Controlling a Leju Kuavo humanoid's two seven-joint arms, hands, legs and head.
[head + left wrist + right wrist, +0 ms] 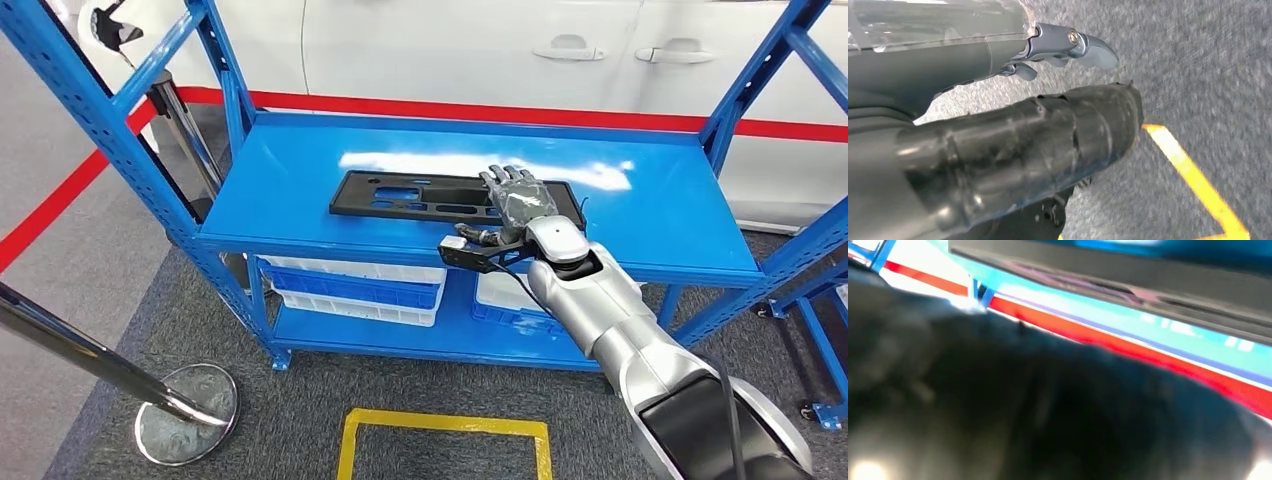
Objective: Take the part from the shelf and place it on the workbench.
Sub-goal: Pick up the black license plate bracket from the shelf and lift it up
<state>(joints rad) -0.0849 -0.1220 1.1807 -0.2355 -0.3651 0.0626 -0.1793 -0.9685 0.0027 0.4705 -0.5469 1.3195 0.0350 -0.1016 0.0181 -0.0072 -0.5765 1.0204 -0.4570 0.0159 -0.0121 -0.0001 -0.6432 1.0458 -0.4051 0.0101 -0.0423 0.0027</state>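
Up on the top deck of the blue shelf [300, 190], the black part [410, 195] lies flat: a long, slotted panel set lengthwise, nearer the front edge than the back and slightly left of the middle. The right robot hand [515, 200] reaches in from the front, palm down, and rests on the right end of the part with its fingers [505, 178] laid forward over the panel; the thumb sits at the near edge, but whether the hand actually grips the part or merely lies on it cannot be told. The silver right arm [610, 310] rises from the lower right toward that hand. In the right wrist view the picture is badly blurred, with a dark mass up close, the part's dark edge [1158, 275] across the blue deck, and a red stripe behind. The left robot hand [1068, 50] hangs over grey carpet [1208, 65] beside a yellow floor line [1198, 180]; its fingers curl inward with nothing between them. On the lower deck of the shelf sit white and blue bins [350, 285]. On the floor in front lies a yellow square outline [445, 440], and at the left a chrome post leans over its round base [190, 415]. Behind the shelf runs a red barrier belt [450, 108] along a white car [480, 45].
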